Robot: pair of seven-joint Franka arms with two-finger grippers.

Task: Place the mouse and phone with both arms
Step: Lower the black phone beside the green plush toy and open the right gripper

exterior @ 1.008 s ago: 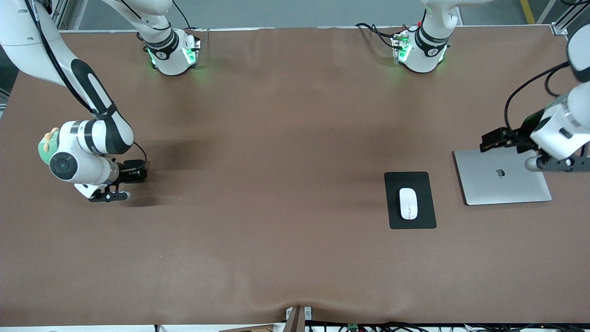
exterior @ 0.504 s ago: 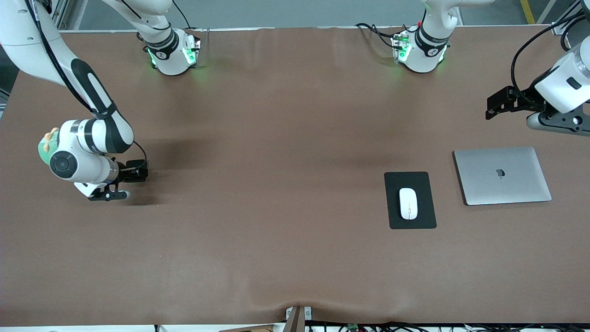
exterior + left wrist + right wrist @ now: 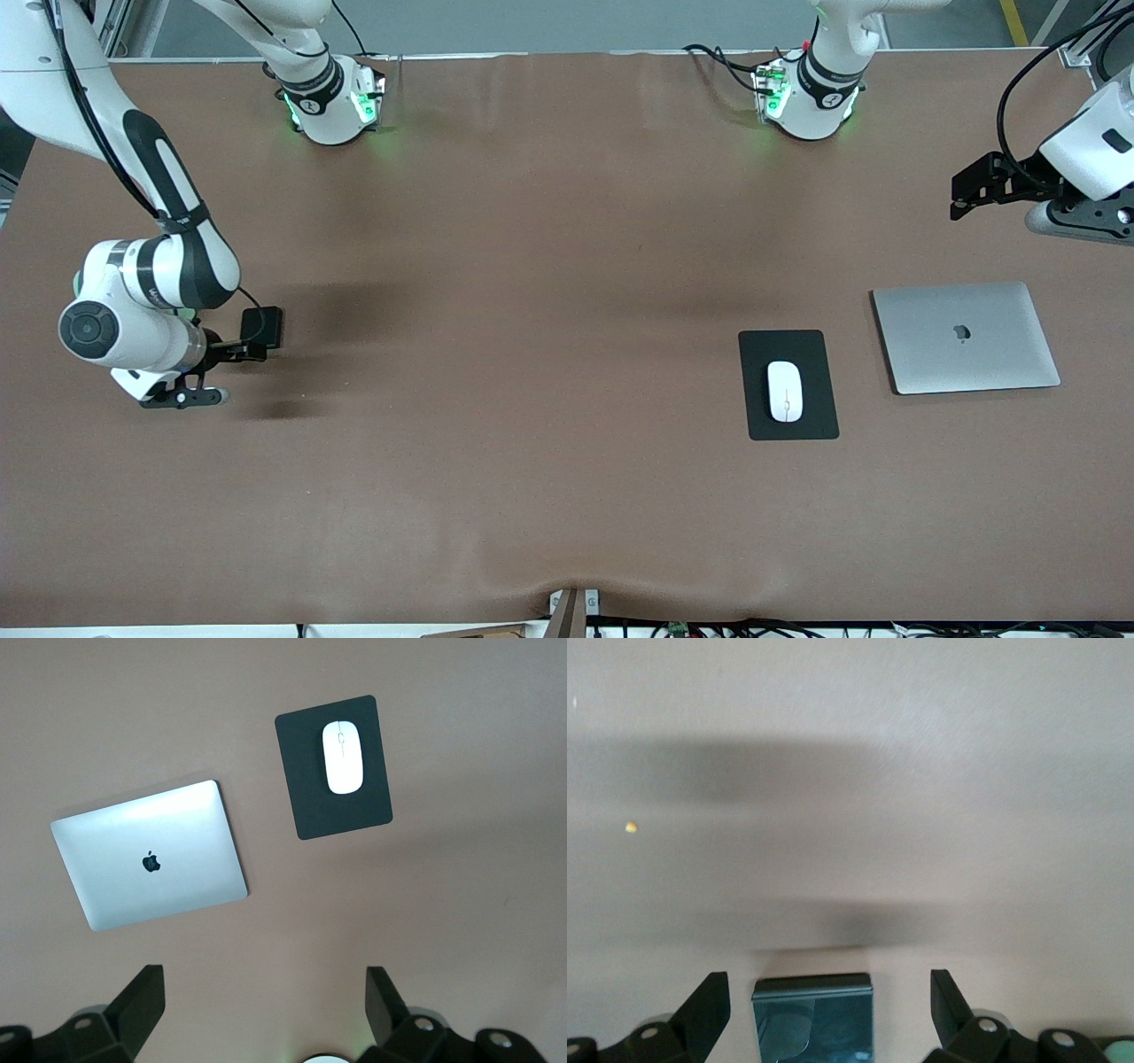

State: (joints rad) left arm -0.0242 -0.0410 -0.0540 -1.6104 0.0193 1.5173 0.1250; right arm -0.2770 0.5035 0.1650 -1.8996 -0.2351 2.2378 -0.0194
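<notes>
The white mouse (image 3: pixel 785 391) lies on a black mouse pad (image 3: pixel 811 424), and both show in the left wrist view, the mouse (image 3: pixel 342 757) on the pad (image 3: pixel 354 815). My left gripper (image 3: pixel 1076 221) is open and empty (image 3: pixel 266 992), up over the table at the left arm's end. My right gripper (image 3: pixel 182 396) is low at the right arm's end of the table. In the right wrist view it is open (image 3: pixel 830 997), and the glossy dark phone (image 3: pixel 812 1019) lies between its fingers, apart from both. My right hand is next to the phone in the front view.
A closed silver laptop (image 3: pixel 966 337) lies beside the mouse pad, toward the left arm's end; it also shows in the left wrist view (image 3: pixel 151 855). A brown cloth (image 3: pixel 532 354) covers the table. A tiny yellow speck (image 3: pixel 631 827) lies on it near my right gripper.
My left gripper has risen a little and drawn back toward the arm bases. My right hand has shifted a little toward the right arm's end and the front camera.
</notes>
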